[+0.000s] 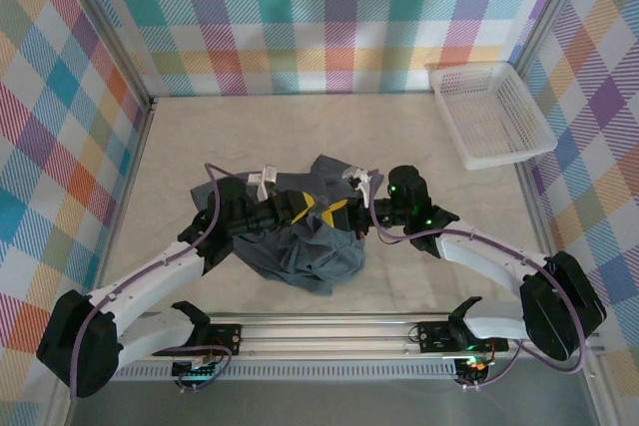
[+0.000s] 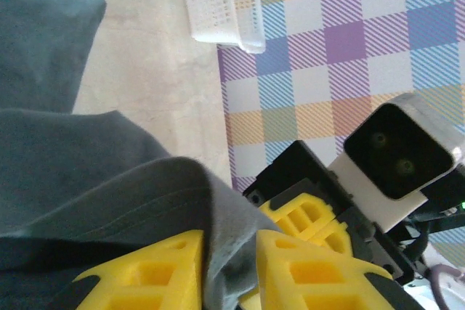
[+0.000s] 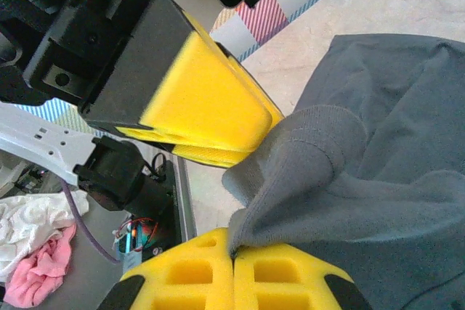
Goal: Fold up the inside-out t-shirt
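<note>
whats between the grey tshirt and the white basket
Nothing: the stretch between the t-shirt and the basket is bare beige tabletop. The top external view shows it, and the left wrist view agrees.

Count: 1 grey t-shirt [image 1: 315, 261] mid-frame, 1 white mesh basket [image 1: 491, 112] upper right, 2 grippers of mine: left gripper [image 1: 308, 209], right gripper [image 1: 333, 213], 2 yellow fingers each.

The t-shirt [image 1: 310, 256] is dark slate grey. The left gripper [image 2: 231, 241] and right gripper [image 3: 234, 255] have bright yellow fingers [image 2: 312, 274]. The far-right basket [image 1: 492, 112] is white mesh; the walls [image 1: 300, 17] are pastel plaid, the table [image 1: 300, 132] pale beige.
</note>
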`<state>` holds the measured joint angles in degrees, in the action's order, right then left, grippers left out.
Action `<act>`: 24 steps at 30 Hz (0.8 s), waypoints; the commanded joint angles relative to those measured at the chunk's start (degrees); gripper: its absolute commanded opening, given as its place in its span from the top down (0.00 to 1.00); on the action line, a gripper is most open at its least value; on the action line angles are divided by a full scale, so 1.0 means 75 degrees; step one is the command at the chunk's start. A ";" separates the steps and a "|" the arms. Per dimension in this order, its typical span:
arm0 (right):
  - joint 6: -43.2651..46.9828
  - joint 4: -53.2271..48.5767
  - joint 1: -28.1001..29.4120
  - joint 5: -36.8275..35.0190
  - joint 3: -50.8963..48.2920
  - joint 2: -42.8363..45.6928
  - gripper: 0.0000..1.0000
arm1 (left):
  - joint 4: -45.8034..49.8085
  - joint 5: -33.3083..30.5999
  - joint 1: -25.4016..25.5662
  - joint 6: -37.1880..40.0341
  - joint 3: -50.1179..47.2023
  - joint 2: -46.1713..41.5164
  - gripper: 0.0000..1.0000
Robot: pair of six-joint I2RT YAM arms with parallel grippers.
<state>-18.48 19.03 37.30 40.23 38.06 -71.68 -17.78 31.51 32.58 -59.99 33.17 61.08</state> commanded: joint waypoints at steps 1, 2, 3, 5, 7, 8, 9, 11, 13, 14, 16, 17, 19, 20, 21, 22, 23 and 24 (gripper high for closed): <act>-0.0113 0.0103 -0.0029 0.0177 0.0264 -0.0014 1.00 | -0.0383 0.0312 0.0036 -0.0206 0.0300 0.0031 0.74; -0.0140 0.0109 -0.0045 0.0075 0.0253 0.0019 1.00 | -0.0284 0.0303 0.0039 -0.0160 0.0320 0.0004 0.77; -0.0195 0.0169 -0.0068 0.0012 0.0227 0.0032 1.00 | -0.0224 0.0299 0.0035 -0.0136 0.0342 -0.0037 0.83; -0.0403 0.0351 -0.0169 -0.0108 0.0145 0.0065 0.98 | -0.0215 0.0249 0.0037 -0.0192 0.0365 -0.0154 1.00; -0.0489 0.0428 -0.0276 -0.0232 0.0023 0.0065 0.89 | -0.0418 0.0218 0.0022 -0.0385 0.0376 -0.0285 1.00; -0.0468 0.0410 -0.0336 -0.0285 -0.0048 0.0065 0.86 | -0.0726 0.0206 0.0024 -0.0637 0.0352 -0.0317 1.00; -0.0390 0.0380 -0.0383 -0.0324 -0.0108 0.0064 0.83 | -0.1048 0.0175 0.0017 -0.0927 0.0311 -0.0321 1.00; -0.0217 0.0221 -0.0509 -0.0488 -0.0255 0.0141 0.79 | -0.1714 0.0090 0.0016 -0.1518 0.0258 -0.0230 1.00; 0.0001 0.0040 -0.0615 -0.0560 -0.0354 0.0340 0.79 | -0.1988 0.0065 0.0016 -0.1866 0.0220 -0.0091 1.00; 0.0260 -0.0203 -0.0621 -0.0628 -0.0353 0.0510 0.79 | -0.2023 0.0048 0.0016 -0.1992 0.0185 -0.0022 1.00; 0.0779 -0.0705 -0.0619 -0.0726 -0.0327 0.0910 0.79 | -0.2081 0.0030 0.0016 -0.2152 0.0137 0.0074 1.00; 0.1060 -0.0942 -0.0614 -0.0840 -0.0343 0.1162 0.79 | -0.2061 0.0024 0.0015 -0.2194 0.0114 0.0094 1.00; 0.1505 -0.1186 -0.0604 -0.1109 -0.0422 0.1667 0.79 | -0.2004 -0.0027 0.0016 -0.2242 0.0101 0.0130 1.00; 0.1762 -0.1285 -0.0543 -0.1339 -0.0441 0.1936 0.79 | -0.1989 -0.0080 0.0016 -0.2303 0.0101 0.0149 1.00; 0.1998 -0.1365 -0.0430 -0.1667 -0.0426 0.2142 0.78 | -0.1992 -0.0115 0.0016 -0.2365 0.0101 0.0154 1.00; 0.2279 -0.1391 -0.0246 -0.2153 -0.0421 0.2379 0.70 | -0.1963 -0.0107 0.0016 -0.2360 0.0139 0.0162 1.00; 0.2671 -0.1246 0.0045 -0.2540 -0.0433 0.2571 0.66 | -0.1857 -0.0110 0.0014 -0.2339 0.0176 0.0164 1.00; 0.3088 -0.1028 0.0333 -0.2846 -0.0478 0.2685 0.65 | -0.1763 -0.0111 0.0015 -0.2315 0.0211 0.0136 1.00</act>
<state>-5.65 10.87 35.99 26.48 35.22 -54.13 -29.08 31.00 32.60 -75.72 34.22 62.30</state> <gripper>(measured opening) 0.341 0.056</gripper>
